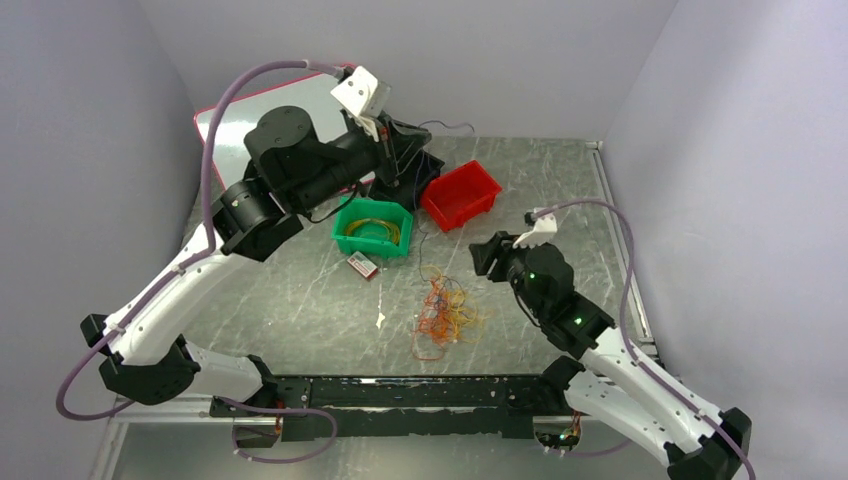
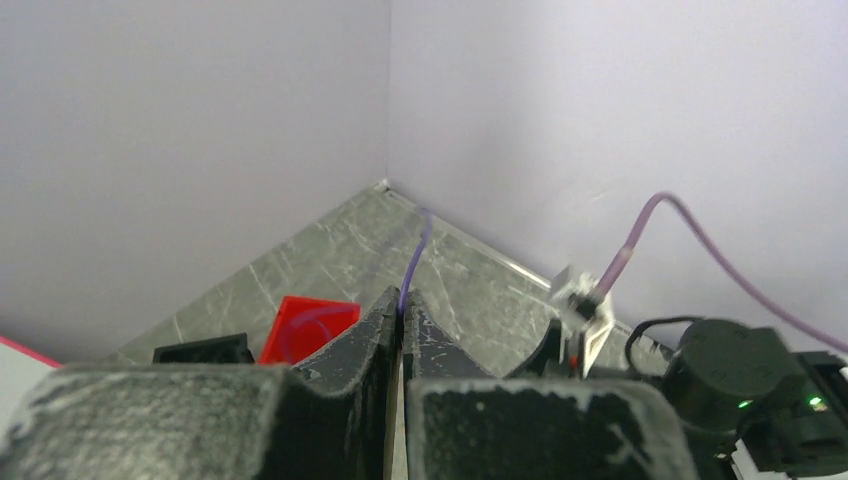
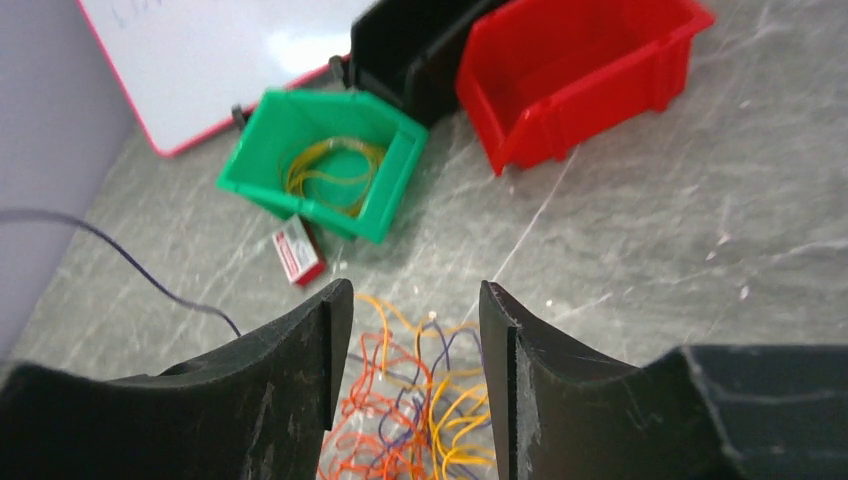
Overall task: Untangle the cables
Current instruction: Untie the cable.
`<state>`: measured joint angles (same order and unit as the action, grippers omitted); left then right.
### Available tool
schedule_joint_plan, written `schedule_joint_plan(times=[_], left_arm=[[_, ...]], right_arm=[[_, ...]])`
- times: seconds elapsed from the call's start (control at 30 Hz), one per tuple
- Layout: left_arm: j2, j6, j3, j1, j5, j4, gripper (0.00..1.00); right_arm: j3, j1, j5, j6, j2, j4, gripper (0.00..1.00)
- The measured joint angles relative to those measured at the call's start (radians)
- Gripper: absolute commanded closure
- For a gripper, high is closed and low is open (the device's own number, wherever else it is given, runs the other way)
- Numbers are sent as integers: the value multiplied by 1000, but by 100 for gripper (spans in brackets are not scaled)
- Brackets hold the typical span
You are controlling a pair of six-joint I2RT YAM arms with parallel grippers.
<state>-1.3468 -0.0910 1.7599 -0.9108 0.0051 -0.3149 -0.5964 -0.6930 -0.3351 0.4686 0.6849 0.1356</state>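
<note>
Lying in a loose heap on the table point(image 1: 300, 300), the cables point(image 1: 443, 318) sit near the green bin point(image 1: 372, 228). Left gripper point(image 2: 401, 302) clenched on one purple strand point(image 2: 418, 250); right gripper point(image 3: 415, 300) hangs above the heap, jaws parted, empty.

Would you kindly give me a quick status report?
Left gripper shut on purple cable, held high. Right gripper open above cable tangle. Yellow loops in green bin. Nothing blocking the tangle.

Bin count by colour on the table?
Green bin: 1
Red bin: 1
Black bin: 1
Total: 3
</note>
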Motion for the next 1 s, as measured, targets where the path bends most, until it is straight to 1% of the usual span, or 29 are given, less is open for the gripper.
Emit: schedule_joint_plan(times=[0.17, 0.33, 0.43, 0.57, 0.83, 1.0], left_arm=[[-10, 6, 58, 0, 2, -10, 93], [-29, 10, 99, 0, 11, -31, 93], [-48, 18, 137, 0, 23, -43, 93], [-61, 26, 178, 0, 34, -56, 93], [-79, 42, 259, 0, 55, -71, 93], [-109, 60, 321, 0, 55, -80, 93]], right_arm=[[86, 0, 155, 5, 48, -69, 43], [128, 0, 328, 8, 174, -193, 43], [129, 0, 369, 15, 237, -249, 44], [129, 0, 377, 31, 326, -315, 47], [141, -2, 372, 59, 499, -379, 48], [195, -2, 359, 68, 507, -391, 48]])
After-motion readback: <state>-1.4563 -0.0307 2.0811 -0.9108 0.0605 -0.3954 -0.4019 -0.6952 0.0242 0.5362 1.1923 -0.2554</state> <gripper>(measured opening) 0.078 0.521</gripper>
